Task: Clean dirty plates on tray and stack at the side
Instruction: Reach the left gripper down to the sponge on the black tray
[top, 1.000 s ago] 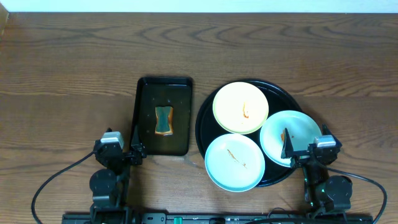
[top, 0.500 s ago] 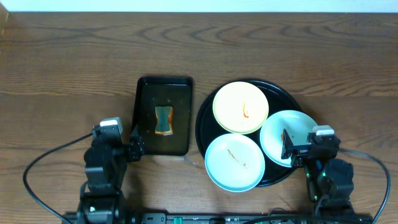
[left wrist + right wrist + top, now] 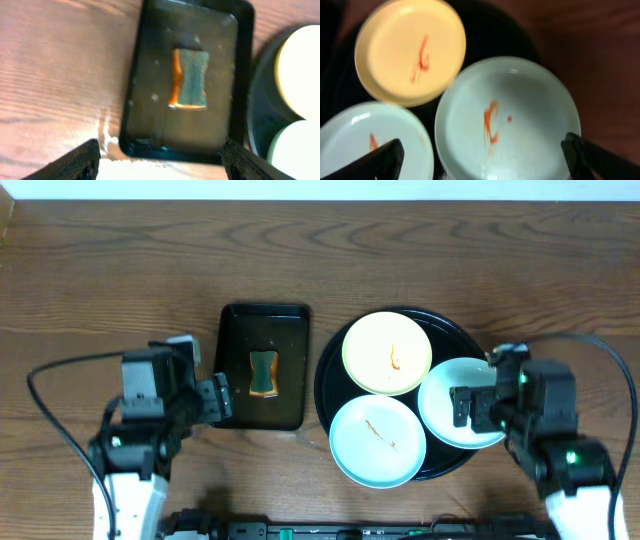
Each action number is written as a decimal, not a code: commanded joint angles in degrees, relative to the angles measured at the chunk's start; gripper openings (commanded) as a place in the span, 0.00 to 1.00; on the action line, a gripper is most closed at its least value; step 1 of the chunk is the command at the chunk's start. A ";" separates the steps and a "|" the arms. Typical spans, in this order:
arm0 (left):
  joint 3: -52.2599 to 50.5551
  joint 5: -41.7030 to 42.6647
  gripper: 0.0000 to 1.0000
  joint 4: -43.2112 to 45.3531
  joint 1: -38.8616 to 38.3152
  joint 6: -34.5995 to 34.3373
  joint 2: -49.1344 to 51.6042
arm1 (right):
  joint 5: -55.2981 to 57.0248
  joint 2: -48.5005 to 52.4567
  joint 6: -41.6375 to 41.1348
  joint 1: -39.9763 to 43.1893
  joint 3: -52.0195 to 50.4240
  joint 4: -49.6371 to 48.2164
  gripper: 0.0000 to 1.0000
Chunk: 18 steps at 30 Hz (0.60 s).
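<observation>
The round black tray [image 3: 326,372] holds three smeared plates: a pale yellow plate [image 3: 386,352], a mint plate [image 3: 377,440] at the front and a mint plate [image 3: 448,402] at the right, partly under my right arm. In the right wrist view the right mint plate [image 3: 520,120] lies below the open right gripper [image 3: 482,160], with the yellow plate [image 3: 410,50] beyond. My right gripper [image 3: 462,406] hovers over that plate's right side. My left gripper [image 3: 222,399] is open beside the sponge tray's left front edge.
A small rectangular black tray [image 3: 264,365] holds a green and orange sponge [image 3: 263,373]; both show in the left wrist view, tray [image 3: 145,70] and sponge [image 3: 190,78]. Cables trail from both arms. Wooden table all around.
Both grippers have turned but stayed nearly in place. The left gripper is still beside the sponge tray; the right one is over the right mint plate. Plates have not moved.
</observation>
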<state>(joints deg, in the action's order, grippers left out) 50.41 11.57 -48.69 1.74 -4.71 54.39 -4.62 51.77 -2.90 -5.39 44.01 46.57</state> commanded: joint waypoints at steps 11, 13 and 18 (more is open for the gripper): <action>6.51 6.27 0.79 -2.14 0.17 -0.52 3.69 | -7.93 8.61 0.15 0.11 8.57 0.35 0.99; 6.51 6.45 0.79 -0.33 0.17 -0.52 3.69 | -7.91 8.61 0.15 0.11 8.57 -0.52 0.99; 6.51 6.08 0.79 12.24 0.13 -4.68 5.18 | -7.87 8.61 0.15 0.11 8.57 -1.51 0.99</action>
<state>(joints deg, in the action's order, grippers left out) 55.66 17.34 -41.32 1.74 -5.19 58.08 -11.62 60.38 -2.55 -5.39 51.48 45.56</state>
